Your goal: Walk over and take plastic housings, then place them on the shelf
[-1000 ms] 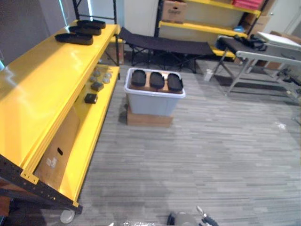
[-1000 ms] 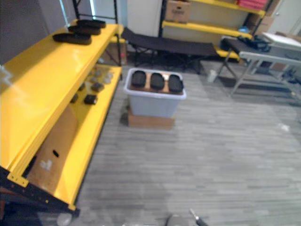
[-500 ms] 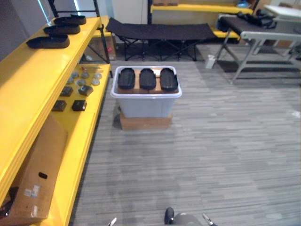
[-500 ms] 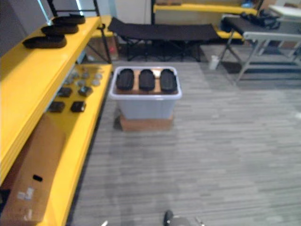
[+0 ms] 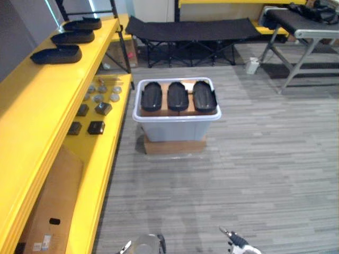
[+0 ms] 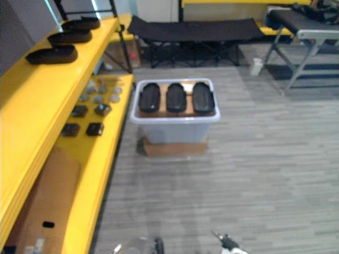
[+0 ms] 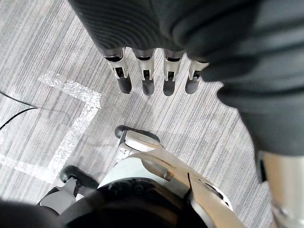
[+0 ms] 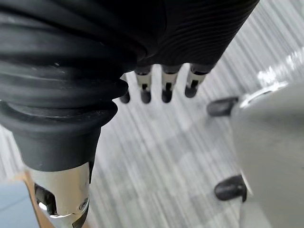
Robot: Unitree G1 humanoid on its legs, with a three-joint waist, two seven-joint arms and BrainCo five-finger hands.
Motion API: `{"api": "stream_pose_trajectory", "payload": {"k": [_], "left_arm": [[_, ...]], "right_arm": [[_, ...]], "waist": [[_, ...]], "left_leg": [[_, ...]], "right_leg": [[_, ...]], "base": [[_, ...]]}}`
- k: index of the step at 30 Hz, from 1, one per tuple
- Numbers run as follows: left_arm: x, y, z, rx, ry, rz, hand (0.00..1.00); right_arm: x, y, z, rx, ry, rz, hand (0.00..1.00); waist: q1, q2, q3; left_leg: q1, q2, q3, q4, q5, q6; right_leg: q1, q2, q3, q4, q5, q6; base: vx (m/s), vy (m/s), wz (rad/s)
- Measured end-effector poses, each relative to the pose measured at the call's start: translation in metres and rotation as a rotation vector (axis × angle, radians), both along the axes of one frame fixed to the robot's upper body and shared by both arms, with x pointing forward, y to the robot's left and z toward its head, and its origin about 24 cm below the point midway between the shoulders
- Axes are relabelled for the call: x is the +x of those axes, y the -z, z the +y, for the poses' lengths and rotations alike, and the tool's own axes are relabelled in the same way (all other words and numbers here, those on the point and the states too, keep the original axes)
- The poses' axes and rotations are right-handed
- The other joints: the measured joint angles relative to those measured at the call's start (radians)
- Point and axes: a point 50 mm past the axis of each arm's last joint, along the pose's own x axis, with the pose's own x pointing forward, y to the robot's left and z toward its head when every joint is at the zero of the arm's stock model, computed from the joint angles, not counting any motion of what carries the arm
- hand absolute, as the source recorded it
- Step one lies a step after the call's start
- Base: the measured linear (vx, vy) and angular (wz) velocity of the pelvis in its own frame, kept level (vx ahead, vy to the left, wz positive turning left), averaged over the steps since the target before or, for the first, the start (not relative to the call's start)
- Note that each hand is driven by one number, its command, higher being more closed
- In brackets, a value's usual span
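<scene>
Three black plastic housings (image 5: 178, 96) lie side by side across the top of a grey plastic bin (image 5: 175, 129). The bin stands just above the centre of the head views, on a brown box (image 5: 175, 146) on the grey plank floor (image 5: 254, 174). Three further housings (image 5: 56, 54) sit in a row on the top level of the yellow shelf (image 5: 32, 111), which runs along the 9 o'clock side up toward 11 o'clock. On its lower level lie small dark blocks (image 5: 96, 127) and round grey pieces (image 5: 100, 90), with a cardboard box (image 5: 53, 211) at 7 o'clock. A black folding cot (image 5: 190, 29) stands at 12 o'clock beyond the bin, and a grey table (image 5: 310, 34) at 2 o'clock. The left hand (image 7: 147, 78) hangs over the floor with its fingers straight and apart, holding nothing. The right hand (image 8: 166, 88) hangs likewise, fingers straight and empty.
</scene>
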Motion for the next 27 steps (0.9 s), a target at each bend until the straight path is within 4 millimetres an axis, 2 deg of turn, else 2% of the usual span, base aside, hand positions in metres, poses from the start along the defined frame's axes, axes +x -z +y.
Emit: {"api": "stream_pose_trajectory", "payload": {"k": [1, 2, 3, 4, 5, 6, 7, 8, 9, 10, 11, 12, 13, 14, 15, 16, 17, 20, 22, 23, 24, 27], "left_arm": [[-0.001, 0.0, 0.0, 0.002, -0.001, 0.001, 0.0], [0.0, 0.0, 0.0, 0.007, 0.001, -0.002, 0.0], [0.0, 0.0, 0.001, 0.017, 0.003, -0.002, 0.0], [0.0, 0.0, 0.002, 0.025, 0.003, -0.004, 0.0], [0.003, -0.001, 0.005, 0.036, 0.006, -0.018, 0.0], [0.008, -0.002, 0.005, 0.043, 0.02, -0.035, 0.0], [0.011, -0.003, 0.004, 0.045, 0.036, -0.044, 0.0], [0.015, -0.004, 0.007, 0.057, 0.048, -0.065, 0.0], [0.02, -0.005, 0.004, 0.053, 0.052, -0.08, 0.0], [0.021, -0.005, 0.002, 0.049, 0.056, -0.083, 0.0], [0.022, -0.005, 0.002, 0.051, 0.07, -0.082, 0.0], [0.022, -0.005, 0.004, 0.057, 0.073, -0.083, 0.0], [0.019, -0.004, 0.003, 0.059, 0.066, -0.066, 0.0], [0.017, -0.002, -0.004, 0.041, 0.049, -0.059, 0.0], [0.017, -0.002, -0.007, 0.031, 0.041, -0.06, 0.0], [0.019, -0.001, -0.014, 0.011, 0.034, -0.065, 0.0], [0.021, -0.001, -0.017, 0.006, 0.034, -0.069, 0.0], [0.023, -0.001, -0.018, 0.011, 0.028, -0.069, 0.0], [0.022, -0.001, -0.013, 0.025, 0.015, -0.067, 0.0], [0.021, -0.002, -0.009, 0.038, 0.01, -0.067, 0.0], [0.018, -0.002, -0.006, 0.049, -0.002, -0.061, 0.0], [0.012, -0.001, -0.006, 0.064, -0.038, -0.034, 0.0]], "right_arm": [[0.001, 0.0, 0.001, 0.0, -0.005, -0.002, 0.0], [0.005, -0.001, 0.003, -0.002, -0.019, -0.008, 0.0], [0.006, 0.0, 0.006, 0.006, -0.021, -0.009, 0.0], [0.005, 0.0, 0.009, 0.01, -0.025, -0.004, 0.0], [0.004, 0.001, 0.01, 0.002, -0.034, -0.001, 0.0], [0.007, 0.0, 0.01, -0.009, -0.038, -0.007, 0.0], [0.008, 0.0, 0.01, -0.014, -0.037, -0.012, 0.0], [0.01, -0.001, 0.01, -0.027, -0.032, -0.014, 0.0], [0.011, -0.002, 0.008, -0.033, -0.032, -0.017, 0.0], [0.011, -0.002, 0.008, -0.034, -0.034, -0.017, 0.0], [0.008, -0.001, 0.008, -0.036, -0.046, -0.005, 0.0], [0.008, 0.0, 0.009, -0.036, -0.051, -0.003, 0.0], [0.005, -0.001, 0.003, -0.056, -0.063, 0.008, 0.0], [0.009, -0.002, -0.003, -0.074, -0.072, 0.002, 0.0], [0.009, -0.003, -0.006, -0.083, -0.072, 0.002, 0.0], [0.009, -0.005, -0.013, -0.1, -0.071, 0.004, 0.0], [0.007, -0.005, -0.016, -0.106, -0.07, 0.012, 0.0], [0.004, -0.002, -0.011, -0.084, -0.062, 0.026, 0.0], [-0.001, 0.001, -0.002, -0.036, -0.02, 0.044, 0.0], [-0.005, 0.003, 0.003, -0.016, -0.006, 0.056, 0.0], [-0.008, 0.004, 0.005, -0.011, -0.005, 0.062, 0.0], [-0.011, 0.005, 0.005, -0.011, -0.005, 0.067, 0.0]], "waist": [[0.004, 0.0, 0.0], [0.017, -0.002, 0.001], [0.014, -0.011, 0.007], [0.01, -0.013, 0.008], [0.007, -0.014, 0.007], [-0.002, -0.017, 0.006], [-0.007, -0.016, 0.007], [-0.016, -0.015, 0.006], [-0.018, -0.014, 0.007], [-0.019, -0.012, 0.008], [-0.025, -0.013, 0.007], [-0.025, -0.021, 0.005], [-0.029, -0.008, 0.003], [-0.028, 0.019, -0.001], [-0.029, 0.026, -0.002], [-0.03, 0.053, -0.008], [-0.033, 0.06, -0.009], [-0.033, 0.052, -0.007], [-0.032, 0.034, -0.018], [-0.025, 0.018, -0.024], [-0.021, 0.012, -0.029], [-0.011, 0.013, -0.027]], "left_leg": [[0.024, -0.002, 0.014, -0.014, 0.002, 0.002], [0.079, -0.009, 0.031, -0.041, 0.001, 0.008], [0.136, -0.02, 0.03, -0.066, -0.005, 0.017], [0.164, -0.024, 0.027, -0.078, -0.007, 0.019], [0.203, -0.019, 0.018, -0.105, -0.007, 0.019], [0.222, -0.004, 0.011, -0.116, -0.007, 0.018], [0.222, 0.005, 0.007, -0.115, -0.008, 0.017], [0.219, 0.02, -0.005, -0.113, -0.008, 0.017], [0.218, 0.032, -0.024, -0.113, -0.011, 0.011], [0.219, 0.039, -0.029, -0.113, -0.017, -0.001], [0.223, 0.051, -0.048, -0.111, -0.03, -0.023], [0.227, 0.051, -0.053, -0.11, -0.036, -0.036], [0.242, 0.068, -0.084, -0.109, -0.06, -0.074], [0.234, 0.098, -0.107, -0.109, -0.057, -0.082], [0.236, 0.104, -0.121, -0.115, -0.055, -0.084], [0.239, 0.12, -0.147, -0.123, -0.052, -0.088], [0.24, 0.126, -0.162, -0.131, -0.037, -0.11], [0.228, 0.129, -0.188, -0.103, -0.01, -0.12], [0.173, 0.132, -0.197, -0.007, -0.005, -0.128], [0.123, 0.133, -0.202, 0.082, 0.008, -0.15], [0.071, 0.14, -0.199, 0.166, 0.023, -0.154], [-0.019, 0.162, -0.178, 0.323, 0.072, -0.17]], "right_leg": [[-0.035, -0.013, 0.0, 0.096, -0.021, 0.016], [-0.118, -0.046, -0.008, 0.316, -0.041, 0.049], [-0.166, -0.088, -0.049, 0.478, -0.062, 0.044], [-0.177, -0.104, -0.085, 0.523, -0.085, 0.031], [-0.191, -0.117, -0.162, 0.537, -0.118, -0.013], [-0.206, -0.113, -0.22, 0.483, -0.14, -0.037], [-0.218, -0.103, -0.232, 0.434, -0.143, -0.037], [-0.24, -0.082, -0.234, 0.307, -0.131, -0.037], [-0.26, -0.072, -0.223, 0.164, -0.073, -0.046], [-0.268, -0.068, -0.217, 0.095, -0.028, -0.049], [-0.279, -0.063, -0.206, -0.012, 0.122, -0.04], [-0.28, -0.061, -0.192, -0.059, 0.202, -0.042], [-0.267, -0.039, -0.188, -0.076, 0.277, -0.045], [-0.262, -0.015, -0.193, -0.074, 0.27, -0.058], [-0.259, -0.004, -0.196, -0.079, 0.26, -0.063], [-0.25, 0.017, -0.206, -0.092, 0.255, -0.069], [-0.24, 0.021, -0.221, -0.1, 0.249, -0.072], [-0.22, 0.019, -0.237, -0.108, 0.227, -0.069], [-0.197, 0.02, -0.254, -0.147, 0.218, -0.07], [-0.185, 0.021, -0.254, -0.176, 0.219, -0.069], [-0.172, 0.028, -0.252, -0.201, 0.219, -0.069], [-0.136, 0.05, -0.25, -0.253, 0.22, -0.071]], "base": [[0.2, 0.088, -0.29], [0.15, 0.041, -0.18], [0.13, 0.006, -0.07], [0.05, -0.077, 0.16], [-0.06, -0.125, 0.26], [-0.12, -0.118, 0.29], [-0.21, -0.075, 0.35], [-0.25, -0.035, 0.33], [-0.2, -0.041, 0.3], [-0.01, -0.118, 0.29], [0.15, -0.169, 0.19], [0.29, -0.317, 0.17], [0.27, -0.361, 0.01], [0.26, -0.367, -0.02], [0.19, -0.264, -0.01], [0.17, -0.176, 0.13], [0.14, -0.133, 0.23], [0.05, -0.094, 0.26], [0.0, -0.075, 0.25], [-0.01, -0.091, 0.21], [-0.01, -0.091, 0.19], [0.02, -0.067, 0.18]]}}
